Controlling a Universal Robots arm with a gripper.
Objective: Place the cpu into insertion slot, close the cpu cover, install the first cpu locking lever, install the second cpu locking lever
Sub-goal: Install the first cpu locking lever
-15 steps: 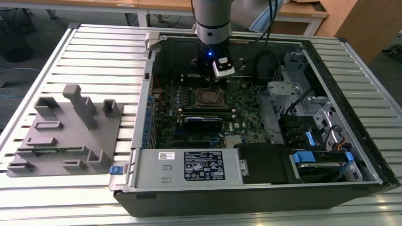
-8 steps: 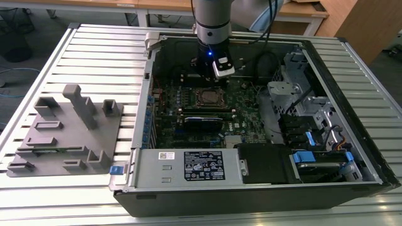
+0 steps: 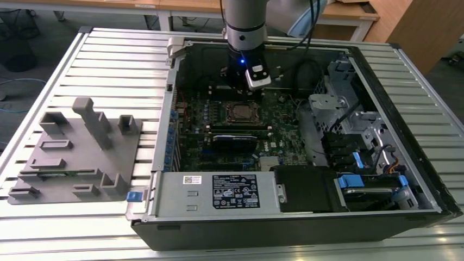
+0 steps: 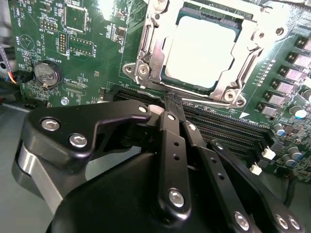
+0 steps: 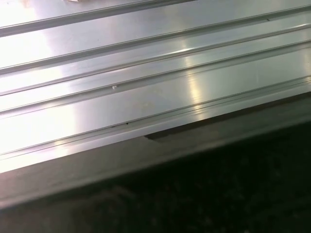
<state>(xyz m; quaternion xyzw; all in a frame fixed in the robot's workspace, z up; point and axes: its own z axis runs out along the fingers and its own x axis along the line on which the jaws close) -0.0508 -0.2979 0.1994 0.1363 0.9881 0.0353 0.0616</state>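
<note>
The gripper [image 4: 171,99] is closed, its two black fingers [image 4: 169,145] pressed together with nothing between them, tips meeting in a narrow point. In the second wrist view that point hangs just short of the near edge of the insertion slot [image 4: 146,73], over the long black memory slots [image 4: 228,127] that run beside the socket. From the fingertips, the socket lies at about one o'clock, close by.

The cpu [image 4: 204,46] already sits in the slot, its pale metal top flat and bright. The cpu cover [image 4: 250,46], a silvery frame with a square cut-out, lies down around the chip, so the chip shows through the opening. Whether either locking lever is latched cannot be told.

In the exterior view the arm [image 3: 245,22] comes down into an open computer case [image 3: 406,163] lying on a ribbed metal table [image 3: 65,70]. The gripper [image 3: 246,89] hovers at twelve o'clock from the socket [image 3: 240,112], just beyond it. A grey fixture block [image 3: 80,157] rests on the table at about nine o'clock from the case, close beside it.
</note>
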